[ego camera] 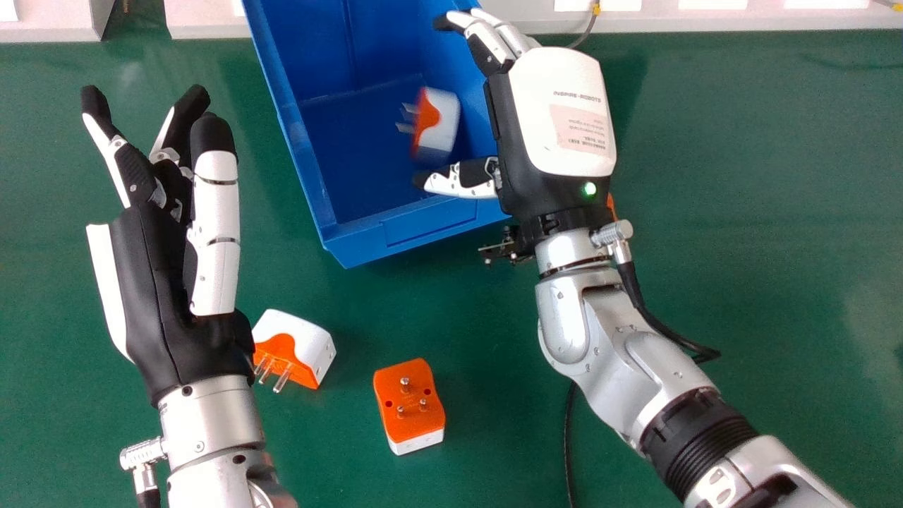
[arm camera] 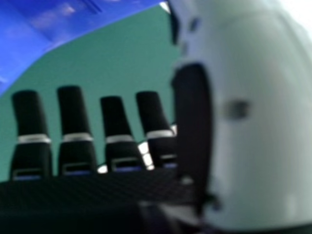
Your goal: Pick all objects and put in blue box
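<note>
At upper centre, the right hand [ego camera: 554, 120] is hovering open by the blue bin [ego camera: 430, 226], presumably because the plug adapter [ego camera: 442, 123] is dropping inside; the left hand [ego camera: 152, 296] is hanging open at left

This looks like a robotics lab or a workshop test station, though the room beyond is too little seen to say which. A plain green table [ego camera: 762, 233] fills most of the head view, with pale panels [ego camera: 776, 21] along its far edge and a thin cable [ego camera: 589, 28] bearing a yellow tag there. Silver robot arms [ego camera: 635, 374] with exposed connectors and black wiring [ego camera: 570, 444] reach over it. An open blue box [ego camera: 423, 229], of the parts-bin kind, and plug adapters [ego camera: 414, 409] add to the workbench look.
</note>
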Controlling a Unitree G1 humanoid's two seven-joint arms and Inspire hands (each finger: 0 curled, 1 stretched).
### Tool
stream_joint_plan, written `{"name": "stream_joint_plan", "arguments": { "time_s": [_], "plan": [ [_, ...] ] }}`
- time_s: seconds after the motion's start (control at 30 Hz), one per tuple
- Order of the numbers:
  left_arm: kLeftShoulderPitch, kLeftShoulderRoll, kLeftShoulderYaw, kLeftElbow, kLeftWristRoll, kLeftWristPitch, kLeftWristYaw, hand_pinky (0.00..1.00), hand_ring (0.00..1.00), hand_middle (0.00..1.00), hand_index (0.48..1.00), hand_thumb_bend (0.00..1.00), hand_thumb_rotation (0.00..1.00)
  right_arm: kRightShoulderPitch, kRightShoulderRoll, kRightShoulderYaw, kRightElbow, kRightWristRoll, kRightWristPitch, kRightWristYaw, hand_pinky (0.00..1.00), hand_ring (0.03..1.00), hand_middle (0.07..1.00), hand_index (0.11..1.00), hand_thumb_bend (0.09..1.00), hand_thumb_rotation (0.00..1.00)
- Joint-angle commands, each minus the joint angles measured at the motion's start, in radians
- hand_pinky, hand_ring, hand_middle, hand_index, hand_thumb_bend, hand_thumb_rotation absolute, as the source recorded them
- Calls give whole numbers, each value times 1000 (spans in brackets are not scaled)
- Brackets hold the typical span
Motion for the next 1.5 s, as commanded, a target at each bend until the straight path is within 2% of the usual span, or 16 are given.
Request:
{"name": "stream_joint_plan", "arguments": {
  "time_s": [0.0, 0.17, 0.27, 0.37, 0.4, 0.47, 0.53, 0.6, 0.67, 0.77, 0.83, 1.03, 1.27, 1.47],
  "plan": [
    [-4, -54, -7, -24, -1, -15, -2, 835, 871, 867, 844, 577, 691, 5, -4, 0, -45, 8, -22, -19, 644, 722, 801, 756, 857, 99],
    [5, -51, -11, -27, 6, -19, -4, 840, 872, 871, 844, 569, 702, 45, -6, -5, -109, 10, -49, -49, 592, 666, 768, 742, 834, 93],
    [15, -49, -17, -34, 10, -21, -5, 840, 871, 869, 841, 566, 709, 111, -12, -6, -202, 13, -74, -59, 580, 657, 767, 740, 790, 135],
    [26, -49, -20, -40, 22, -24, -2, 845, 874, 871, 843, 555, 718, 239, -15, -9, -373, 39, -87, -9, 587, 666, 764, 738, 784, 134],
    [29, -51, -22, -41, 25, -24, 1, 844, 873, 870, 842, 552, 718, 288, -20, -7, -441, 48, -72, 35, 585, 665, 754, 732, 799, 133],
    [34, -56, -25, -47, 23, -22, 4, 837, 868, 865, 837, 549, 711, 398, -49, 0, -598, 92, -24, 196, 575, 662, 736, 737, 817, 160],
    [39, -57, -27, -50, 15, -23, 3, 839, 869, 866, 839, 547, 706, 492, -116, 5, -734, 170, 12, 417, 554, 653, 734, 762, 820, 249],
    [44, -58, -29, -53, 7, -21, 2, 841, 868, 864, 838, 552, 699, 554, -188, 8, -809, 240, 22, 597, 576, 674, 753, 780, 830, 329],
    [48, -59, -31, -56, -3, -17, -1, 844, 870, 865, 840, 555, 694, 594, -235, 14, -839, 290, 23, 721, 589, 683, 759, 780, 872, 335],
    [50, -62, -34, -59, -5, -13, 1, 848, 873, 865, 843, 548, 691, 619, -276, 25, -846, 319, 27, 842, 627, 708, 776, 782, 907, 318],
    [52, -61, -35, -61, -4, -13, 3, 845, 872, 864, 842, 544, 688, 627, -280, 21, -844, 322, 31, 880, 646, 726, 787, 784, 909, 308],
    [59, -59, -37, -67, 0, -7, 5, 845, 874, 866, 845, 544, 695, 615, -284, 21, -817, 257, 65, 923, 647, 742, 792, 789, 885, 323],
    [62, -57, -39, -67, 0, -7, 2, 847, 880, 873, 850, 544, 690, 591, -265, 44, -776, 196, 109, 939, 652, 772, 832, 814, 873, 341],
    [60, -57, -40, -68, -3, -7, 0, 848, 880, 873, 850, 539, 689, 540, -251, 47, -723, 165, 89, 918, 685, 818, 866, 833, 854, 321]
  ]
}}
